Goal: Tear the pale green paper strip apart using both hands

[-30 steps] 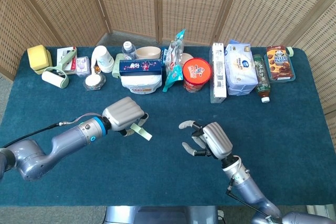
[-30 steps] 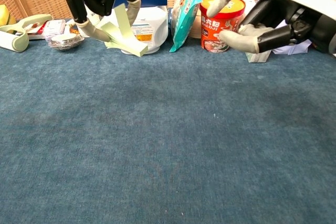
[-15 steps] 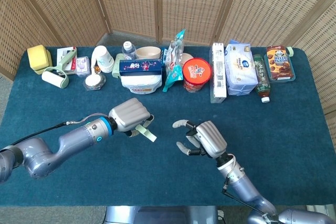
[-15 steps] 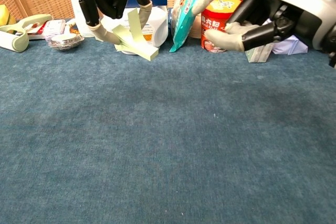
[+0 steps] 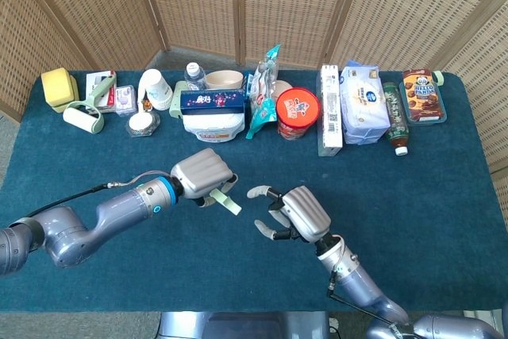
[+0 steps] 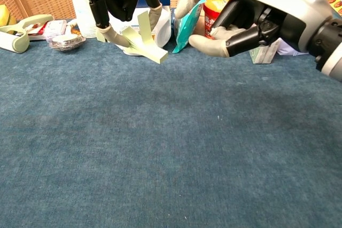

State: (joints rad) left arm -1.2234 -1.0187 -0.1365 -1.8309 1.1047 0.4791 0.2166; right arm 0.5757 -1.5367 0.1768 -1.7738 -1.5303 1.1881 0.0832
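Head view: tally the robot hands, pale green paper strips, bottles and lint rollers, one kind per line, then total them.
Hands: 2 (left hand, right hand)
Pale green paper strip: 1
Bottles: 2 (clear bottle, green bottle)
Lint roller: 1
Total: 6

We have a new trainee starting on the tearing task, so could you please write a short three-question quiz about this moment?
1. True or false: the right hand already holds the pale green paper strip.
2. Which hand holds the strip? A) left hand B) right hand C) both
3. Fill in: in the head view, the red tub stands in the row at the table's ____ edge.

Key
1. False: the right hand is open, its fingers spread just short of the strip's free end.
2. A: the left hand pinches the strip above the blue cloth.
3. Far, in front of the wicker screen.
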